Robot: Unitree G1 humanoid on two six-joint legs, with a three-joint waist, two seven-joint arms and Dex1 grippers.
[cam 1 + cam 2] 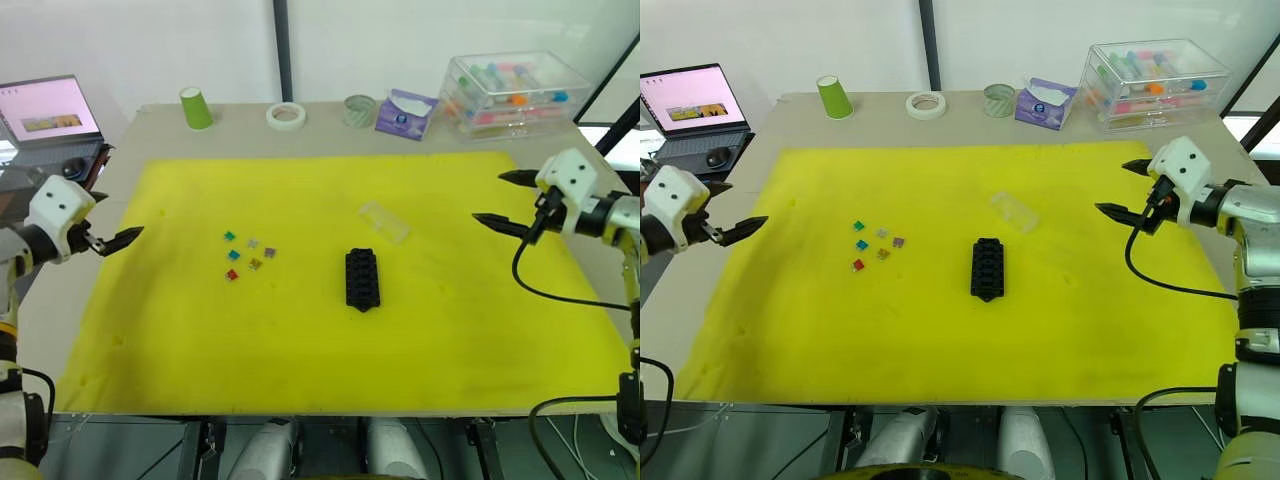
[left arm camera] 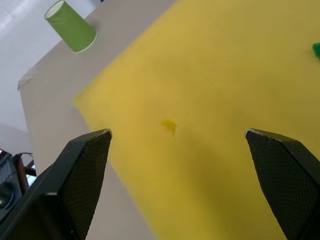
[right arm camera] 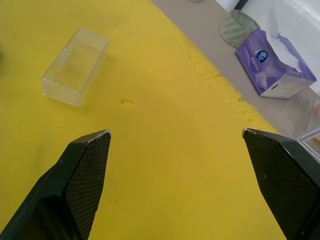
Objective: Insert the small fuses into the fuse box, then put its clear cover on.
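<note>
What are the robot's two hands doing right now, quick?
Left gripper: open, holding nothing, over the yellow mat.
Right gripper: open, holding nothing, near the clear cover.

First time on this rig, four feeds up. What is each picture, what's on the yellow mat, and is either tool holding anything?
The two wide pictures come from the head camera of a humanoid robot, looking down over its arms. The other two look along each wrist's black fingers. The left tool and the right tool hover open at the mat's edges, holding nothing. On the mat lie the small fuses, loose in a cluster, the black fuse box in the middle, and the clear cover just beyond it. Behind the mat stand a green cup, tape rolls, tissues and a storage box.
</note>
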